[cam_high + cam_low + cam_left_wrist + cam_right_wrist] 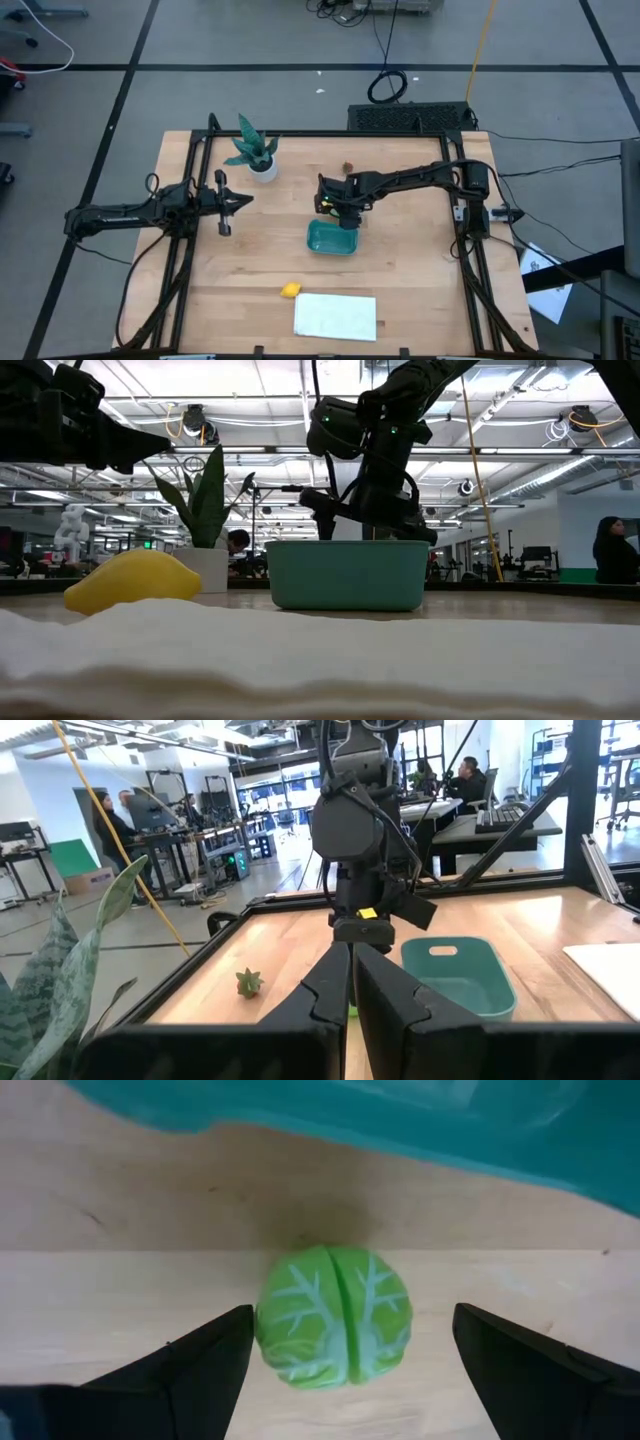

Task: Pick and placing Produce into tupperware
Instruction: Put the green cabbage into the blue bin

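high view, teal tupperware [331, 240], right tool [346, 213] at its rim

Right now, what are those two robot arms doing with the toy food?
The right gripper hangs over a light green cabbage-like ball on the wooden table, its fingers open on either side and not touching it. The ball lies beside the teal rectangular plastic tupperware, not in it. A yellow lemon-like piece lies near a flat white sheet, and a tiny dark red piece sits farther back. The left gripper waits near the potted green plant, fingers shut.
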Controlling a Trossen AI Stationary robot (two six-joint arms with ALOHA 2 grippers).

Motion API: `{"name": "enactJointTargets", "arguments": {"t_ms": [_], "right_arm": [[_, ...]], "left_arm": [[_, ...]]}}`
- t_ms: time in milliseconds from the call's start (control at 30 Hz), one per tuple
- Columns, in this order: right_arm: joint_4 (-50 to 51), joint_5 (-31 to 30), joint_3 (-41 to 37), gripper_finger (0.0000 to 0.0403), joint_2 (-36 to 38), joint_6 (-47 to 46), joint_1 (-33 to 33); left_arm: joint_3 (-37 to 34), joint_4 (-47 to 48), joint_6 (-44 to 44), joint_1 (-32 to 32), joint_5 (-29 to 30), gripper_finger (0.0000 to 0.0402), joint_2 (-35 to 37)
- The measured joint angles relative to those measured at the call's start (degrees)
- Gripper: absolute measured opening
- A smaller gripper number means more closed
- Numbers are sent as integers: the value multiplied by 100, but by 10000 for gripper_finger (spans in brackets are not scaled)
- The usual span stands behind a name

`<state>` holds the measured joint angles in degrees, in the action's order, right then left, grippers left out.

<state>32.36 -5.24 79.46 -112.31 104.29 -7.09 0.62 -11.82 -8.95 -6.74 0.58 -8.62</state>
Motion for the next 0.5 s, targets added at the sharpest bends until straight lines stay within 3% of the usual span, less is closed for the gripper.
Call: {"name": "enactJointTargets", "arguments": {"t_ms": [500], "right_arm": [[2,102,0,318,0,-352,-35]], "left_arm": [[0,1,-4,0,2,26,0]]}}
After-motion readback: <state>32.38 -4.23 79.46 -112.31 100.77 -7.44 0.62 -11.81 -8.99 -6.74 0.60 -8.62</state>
